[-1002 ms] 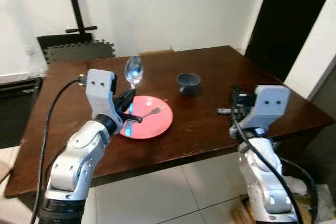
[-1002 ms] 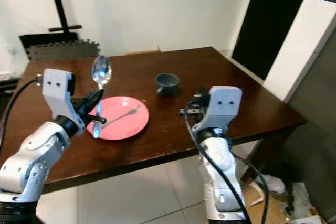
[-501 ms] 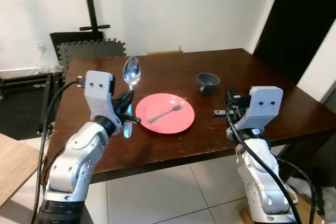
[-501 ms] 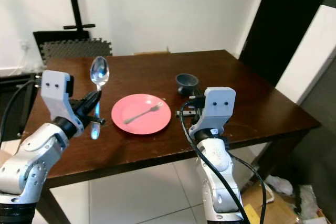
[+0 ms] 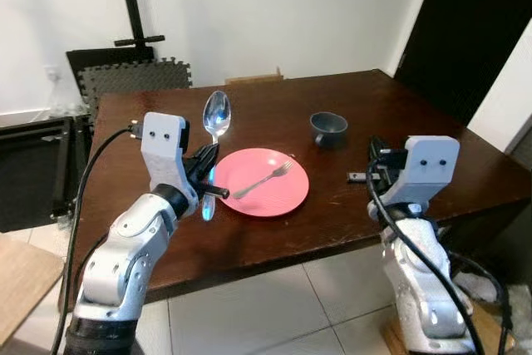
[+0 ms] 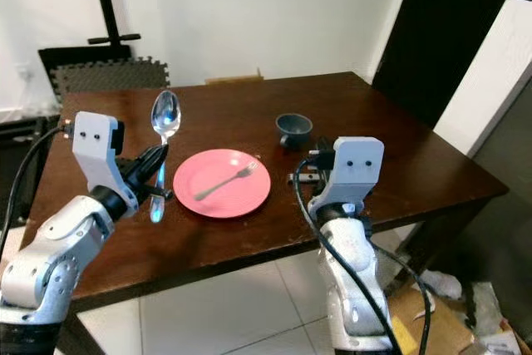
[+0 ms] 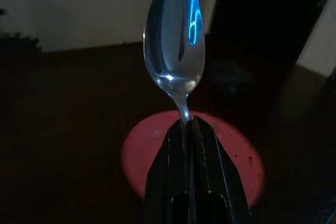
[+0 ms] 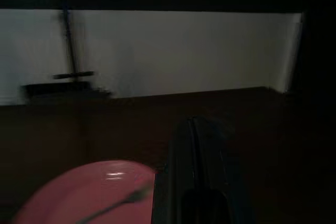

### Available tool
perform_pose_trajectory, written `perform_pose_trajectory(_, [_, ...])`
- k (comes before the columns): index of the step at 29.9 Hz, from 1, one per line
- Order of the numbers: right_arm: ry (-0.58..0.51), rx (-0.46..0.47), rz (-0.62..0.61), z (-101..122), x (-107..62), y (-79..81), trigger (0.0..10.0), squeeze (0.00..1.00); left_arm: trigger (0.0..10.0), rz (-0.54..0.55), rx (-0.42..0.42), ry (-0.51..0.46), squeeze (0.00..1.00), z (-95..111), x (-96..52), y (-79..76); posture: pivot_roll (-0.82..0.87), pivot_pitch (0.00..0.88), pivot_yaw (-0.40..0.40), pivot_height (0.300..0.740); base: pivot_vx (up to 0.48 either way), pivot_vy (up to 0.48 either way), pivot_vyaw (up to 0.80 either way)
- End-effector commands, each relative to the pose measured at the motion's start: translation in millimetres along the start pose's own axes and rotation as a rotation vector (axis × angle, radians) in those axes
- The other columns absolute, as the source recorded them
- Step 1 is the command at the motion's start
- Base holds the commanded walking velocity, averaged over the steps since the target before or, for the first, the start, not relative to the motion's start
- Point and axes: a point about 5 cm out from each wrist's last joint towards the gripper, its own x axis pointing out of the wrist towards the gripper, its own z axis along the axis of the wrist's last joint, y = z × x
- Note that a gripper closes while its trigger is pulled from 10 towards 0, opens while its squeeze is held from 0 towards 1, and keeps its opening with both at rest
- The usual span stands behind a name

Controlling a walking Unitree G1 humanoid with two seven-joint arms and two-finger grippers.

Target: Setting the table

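I have the dark wooden surface (image 5: 349, 114) squarely ahead now; over the last second my head view has swung, so the whole picture sits differently, while the things on the wood seem to lie as they did. That tells me I am still moving and placing can't start yet.

The left arm is raised over the near left part of the surface, and the left gripper (image 5: 208, 174) is clamped narrow on the handle of the spoon (image 5: 216, 114), bowl pointing up and well clear of the wood. In the left wrist view the spoon (image 7: 174, 45) rises straight out from between the black fingers (image 7: 207, 156), with the pink plate behind it.

The right gripper (image 6: 309, 169) hangs above the surface to the right of the plate, fingers pressed together and carrying nothing.

The pink plate (image 5: 266, 197) lies near the front edge, just beside the spoon hand. A fork (image 5: 264, 180) rests across it, tines toward the far right. A small dark cup (image 5: 329, 127) stands farther back, apart from the plate.

I judge the next job is laying the spoon beside the plate; the fork on the plate will likely want moving off later. Foam mats (image 5: 133, 81) and a black stand (image 5: 133, 14) sit against the wall beyond, out of the way.
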Motion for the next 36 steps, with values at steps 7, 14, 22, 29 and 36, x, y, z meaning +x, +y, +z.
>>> perform_pose_trajectory(7, [0.012, -0.011, -0.012, -2.3, -0.5, -5.6, 10.0, 0.0, 10.0, -0.011, 0.01, -0.001, 0.0, 0.3, -0.4, -3.4, 0.05, 0.031, 0.004, 0.74, 0.0, 0.436, 0.0])
perform_pose_trajectory(14, [0.008, -0.01, -0.008, -1.9, 0.3, -5.2, 10.0, 0.0, 10.0, -0.021, 0.017, -0.008, 0.0, 1.2, -0.4, -5.0, 0.05, 0.025, 0.004, 0.74, 0.0, 0.0, 0.14])
perform_pose_trajectory(22, [0.003, -0.006, -0.002, -1.2, 0.1, -4.5, 10.0, 0.0, 10.0, -0.025, 0.021, -0.007, 0.0, 1.0, -0.6, -6.2, 0.05, 0.024, 0.004, 0.74, 0.0, 0.0, 0.8])
perform_pose_trajectory(29, [0.003, -0.006, -0.003, -1.1, 0.0, -4.5, 10.0, 0.0, 10.0, -0.027, 0.021, -0.007, 0.0, 1.5, -0.4, -6.2, 0.05, 0.029, 0.006, 0.74, 0.0, 0.0, 0.8])
perform_pose_trajectory(36, [0.004, -0.005, -0.002, -1.3, -0.7, -4.4, 10.0, 0.0, 10.0, -0.028, 0.02, -0.006, 0.0, 2.0, -0.3, -6.3, 0.06, 0.031, 0.009, 0.74, 0.0, 0.0, 0.8])
